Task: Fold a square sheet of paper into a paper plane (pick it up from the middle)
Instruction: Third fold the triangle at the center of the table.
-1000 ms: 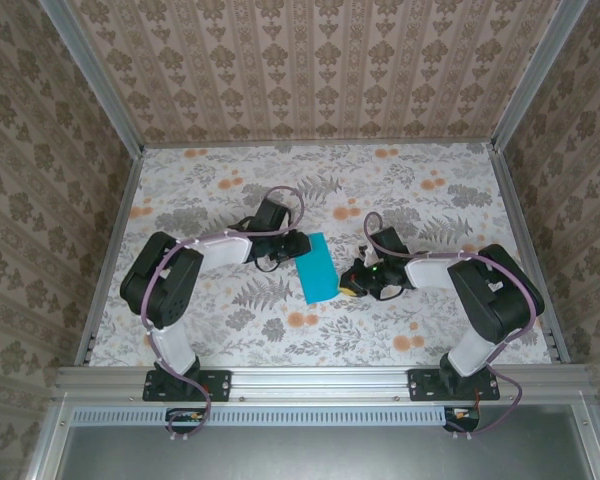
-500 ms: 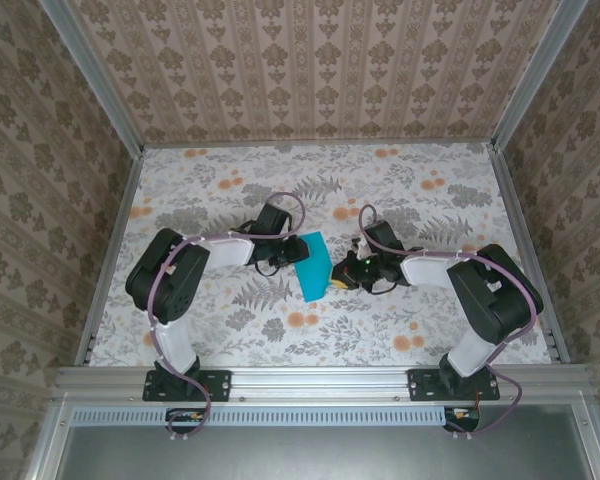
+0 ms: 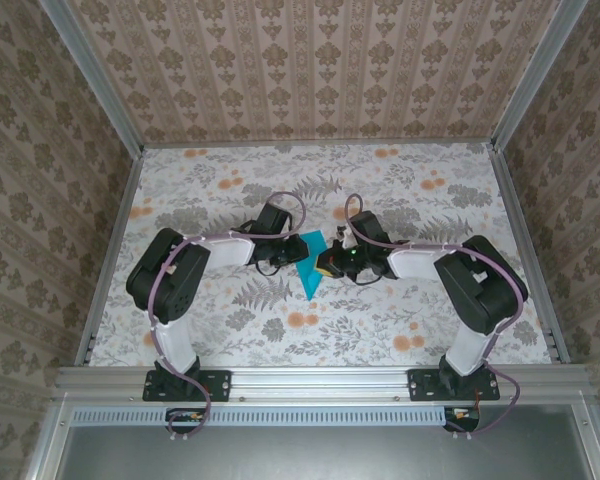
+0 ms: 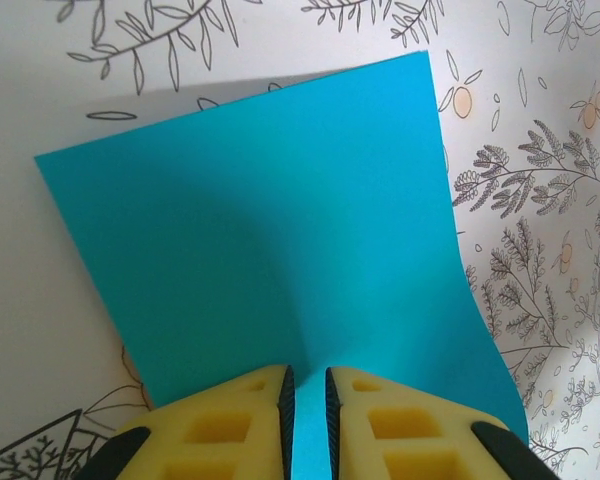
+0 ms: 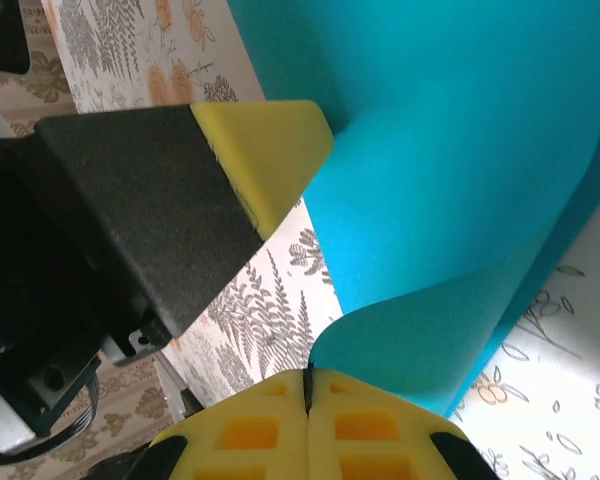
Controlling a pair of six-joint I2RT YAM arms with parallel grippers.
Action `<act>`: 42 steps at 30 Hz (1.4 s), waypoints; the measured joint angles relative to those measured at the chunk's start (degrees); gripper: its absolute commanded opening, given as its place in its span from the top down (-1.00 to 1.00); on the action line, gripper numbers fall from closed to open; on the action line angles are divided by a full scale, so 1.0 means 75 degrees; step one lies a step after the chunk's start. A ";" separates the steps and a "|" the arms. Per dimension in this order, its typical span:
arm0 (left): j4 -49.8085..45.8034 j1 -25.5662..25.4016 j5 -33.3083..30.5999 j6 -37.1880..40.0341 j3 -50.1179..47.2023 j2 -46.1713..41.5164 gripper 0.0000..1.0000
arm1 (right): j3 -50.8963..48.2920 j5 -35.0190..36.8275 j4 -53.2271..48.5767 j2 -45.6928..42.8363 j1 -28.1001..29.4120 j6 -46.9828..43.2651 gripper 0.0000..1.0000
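1. Square sheet of paper (image 3: 308, 275) lies mid-desk between the two arms. The floral-patterned desk (image 3: 230, 170) stretches well beyond it on every side.
2. Left arm (image 3: 170, 275) and right arm (image 3: 480, 285) both reach inward, their wrists close together over the teal sheet.
3. From where I stand the sheet is bent: one part rests flat on the desk, and the other edge is lifted and curled over.
4. Right claw (image 5: 307, 378) has its yellow pads pressed tight together, pinching that curled edge.
5. Left claw (image 4: 306, 378) is over the inner part of the sheet, its jaws a slim gap apart with teal showing between them.
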 measured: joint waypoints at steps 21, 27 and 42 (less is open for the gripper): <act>-0.0318 -0.0082 -0.0431 0.0035 0.0035 -0.0256 0.81 | 0.0119 0.0323 0.0388 0.0618 0.0020 0.0233 0.96; -0.0595 -0.0108 -0.0437 0.0058 0.0192 -0.0012 0.89 | 0.0119 0.0402 0.0536 0.0723 0.0020 0.0312 0.96; -0.0673 -0.0117 -0.0431 0.0146 0.0326 0.0090 0.97 | 0.0198 0.0396 0.0743 0.0979 0.0020 0.0335 0.96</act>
